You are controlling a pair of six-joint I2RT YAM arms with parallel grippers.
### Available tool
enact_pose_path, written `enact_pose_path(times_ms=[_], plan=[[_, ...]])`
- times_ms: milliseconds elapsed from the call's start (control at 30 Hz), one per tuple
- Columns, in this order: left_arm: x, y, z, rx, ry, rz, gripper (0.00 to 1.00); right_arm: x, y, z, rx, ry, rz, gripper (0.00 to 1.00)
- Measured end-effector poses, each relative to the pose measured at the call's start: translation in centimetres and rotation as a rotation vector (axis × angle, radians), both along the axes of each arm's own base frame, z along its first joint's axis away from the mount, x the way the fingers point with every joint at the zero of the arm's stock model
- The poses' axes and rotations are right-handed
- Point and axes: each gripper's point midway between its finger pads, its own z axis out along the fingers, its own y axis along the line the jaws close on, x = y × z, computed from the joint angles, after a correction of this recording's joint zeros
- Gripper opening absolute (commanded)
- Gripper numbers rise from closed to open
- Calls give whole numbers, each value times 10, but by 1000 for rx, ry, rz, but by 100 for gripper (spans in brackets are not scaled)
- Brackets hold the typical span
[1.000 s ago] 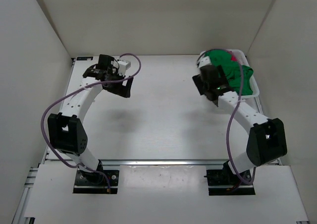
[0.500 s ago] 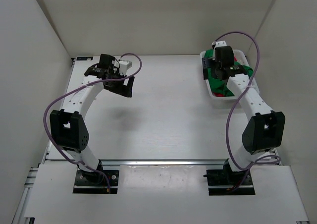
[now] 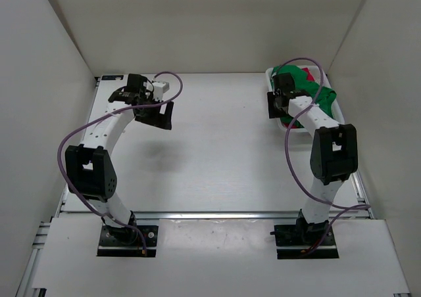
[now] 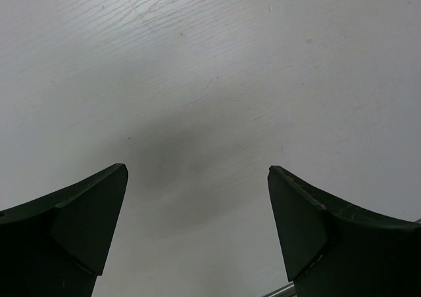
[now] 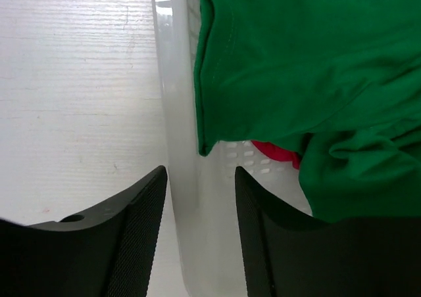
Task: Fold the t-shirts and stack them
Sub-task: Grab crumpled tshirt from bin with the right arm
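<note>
**A:** What has changed on the table (image 3: 217,159)?

**B:** The right arm (image 3: 332,154) has swung off the top of the pile to the left side of the basket (image 3: 343,118), which sits at the far right. The left arm (image 3: 89,171) has barely stirred at the far left.

**A:** And the shirts?

**B:** They are all in the basket. The green t-shirt (image 5: 296,60) lies on top, with red cloth (image 5: 275,151) showing under it.

**A:** Has anything been grasped?

**B:** No. The right gripper (image 5: 199,175) has narrowed, but its jaws stand apart astride the basket's left rim. One finger is outside over the table and the other is inside, beside the green hem, with no cloth pinched. I judge that no shirt has been pulled out yet. The left gripper (image 4: 196,170) is spread wide and empty over bare table.

**A:** What are the counts?

**B:** There are two arms, two grippers, one basket and one green t-shirt. There are also two patches of red, but I cannot tell how many shirts they belong to.
</note>
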Motion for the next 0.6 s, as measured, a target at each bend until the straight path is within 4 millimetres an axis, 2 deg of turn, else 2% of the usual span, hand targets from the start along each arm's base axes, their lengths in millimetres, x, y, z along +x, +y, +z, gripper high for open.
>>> enact_pose_path(times_ms=[100,233,333,500,600], plan=[[1,5,0,-3,2,15,99,0,0,-4,8,8,-15,25],[3,12,0,-3,2,35,99,3,0,-7,16,7,-3,10],[4,17,-1,-4,3,47,98,8,-4,-7,32,3,-11,3],[4,20,-2,-5,5,58,99,25,-23,-6,73,-6,-42,1],[4,20,-3,-4,7,58,99,34,-32,-7,106,-9,-36,10]])
